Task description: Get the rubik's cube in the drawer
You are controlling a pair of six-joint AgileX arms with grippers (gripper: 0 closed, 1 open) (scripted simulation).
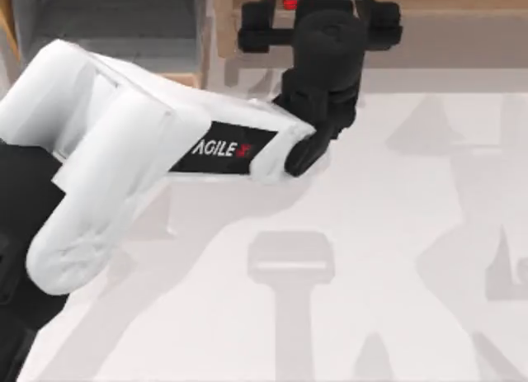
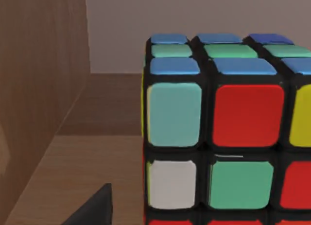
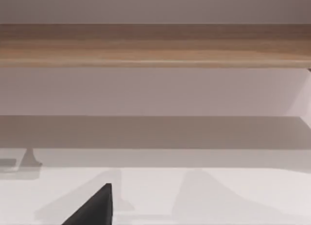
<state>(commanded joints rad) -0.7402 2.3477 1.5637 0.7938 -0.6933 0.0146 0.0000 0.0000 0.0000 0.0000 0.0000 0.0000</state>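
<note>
My left arm reaches across the white table (image 1: 396, 233) to its far edge, where the left gripper (image 1: 318, 19) sits over the long wooden shelf (image 1: 462, 2). A sliver of red at the top of the overhead view, between the black fingers, is the rubik's cube (image 1: 288, 2). The left wrist view puts the cube (image 2: 218, 137) right in front of the camera, resting on a wood board with an upright wood panel beside it. I cannot tell whether the jaws are closed on it or just near it, since only one dark fingertip (image 2: 95, 208) shows at the frame's edge, apart from the cube. The cube looks hard and light, a stiff plastic block with a black frame and glossy smooth squares, so it should neither crush nor sag. The slick faces could slip, though, so the best hold is square across two opposite flat faces at mid-height, not on the corners. The drawer (image 1: 107, 27), with grey inner walls, lies at the top left of the overhead view, partly behind my left arm. The right wrist view faces the wood shelf rail (image 3: 155, 45) across bare table.
</note>
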